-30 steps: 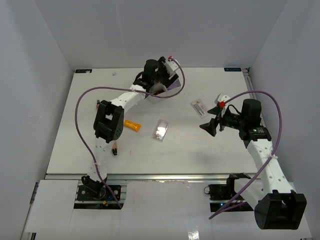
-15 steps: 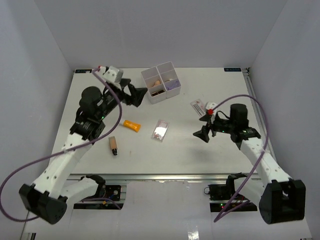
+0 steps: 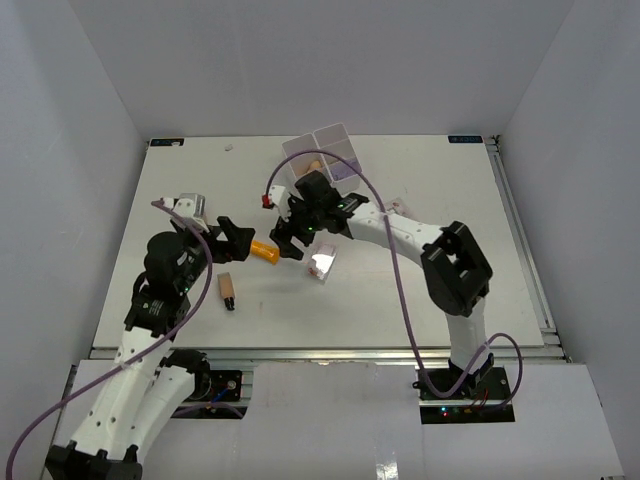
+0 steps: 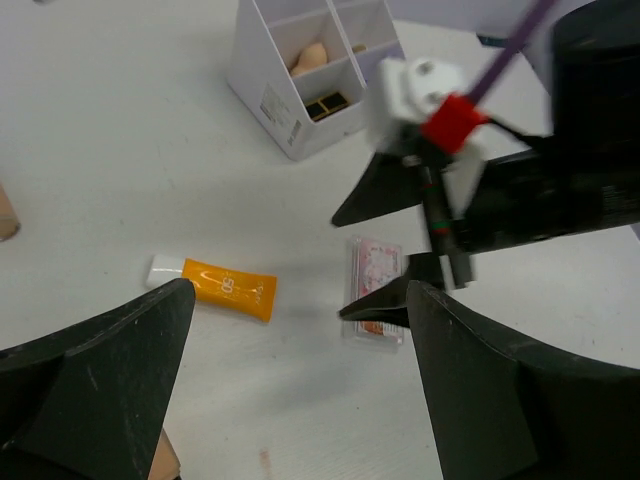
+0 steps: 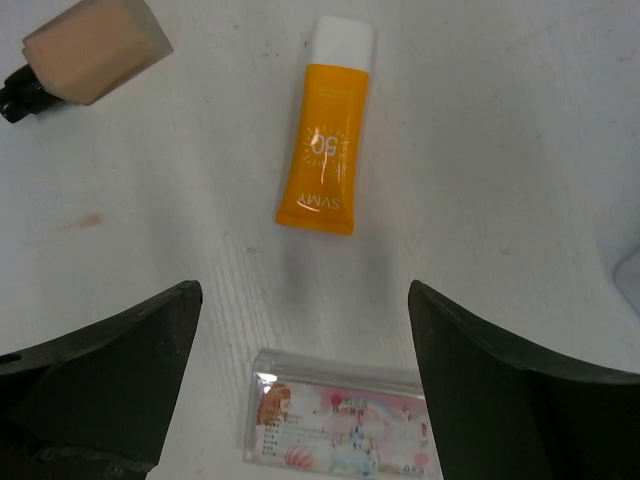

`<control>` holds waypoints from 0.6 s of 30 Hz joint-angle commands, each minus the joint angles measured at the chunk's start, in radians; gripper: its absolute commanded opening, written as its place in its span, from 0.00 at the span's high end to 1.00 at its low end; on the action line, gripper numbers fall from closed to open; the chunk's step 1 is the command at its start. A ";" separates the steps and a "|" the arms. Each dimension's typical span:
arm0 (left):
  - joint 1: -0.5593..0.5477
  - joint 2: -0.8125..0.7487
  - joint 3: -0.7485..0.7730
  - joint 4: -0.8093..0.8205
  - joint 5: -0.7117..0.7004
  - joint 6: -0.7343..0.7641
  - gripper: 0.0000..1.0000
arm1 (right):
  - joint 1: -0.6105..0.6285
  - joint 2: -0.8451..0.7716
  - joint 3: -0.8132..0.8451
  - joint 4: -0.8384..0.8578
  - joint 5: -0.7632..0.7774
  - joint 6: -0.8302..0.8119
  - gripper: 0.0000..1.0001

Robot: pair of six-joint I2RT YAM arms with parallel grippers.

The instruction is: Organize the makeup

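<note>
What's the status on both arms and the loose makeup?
Both open, empty: left gripper, right gripper. Right hovers between orange tube and pink palette. Also loose on table: tan bottle. Left close by, facing same spot: collision risk.

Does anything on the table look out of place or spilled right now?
Nothing looks spilled or broken. The orange tube, pink palette and tan bottle lie loose outside the white box, the bottle on its side.

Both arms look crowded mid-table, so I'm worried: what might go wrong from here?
1. The left gripper and right gripper, both open, face the orange tube; reaching together, they may collide.
2. The right gripper hangs near the box; a swing might knock it.
</note>
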 commanded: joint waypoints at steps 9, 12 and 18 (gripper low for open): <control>0.008 -0.252 -0.028 0.024 -0.211 -0.001 0.02 | 0.091 0.371 0.453 -0.061 0.154 0.077 0.10; 0.008 -0.259 -0.030 0.029 -0.207 -0.001 0.02 | 0.091 0.398 0.464 -0.058 0.154 0.076 0.10; 0.008 -0.256 -0.031 0.027 -0.193 -0.001 0.02 | 0.089 0.441 0.469 -0.046 0.194 0.068 0.09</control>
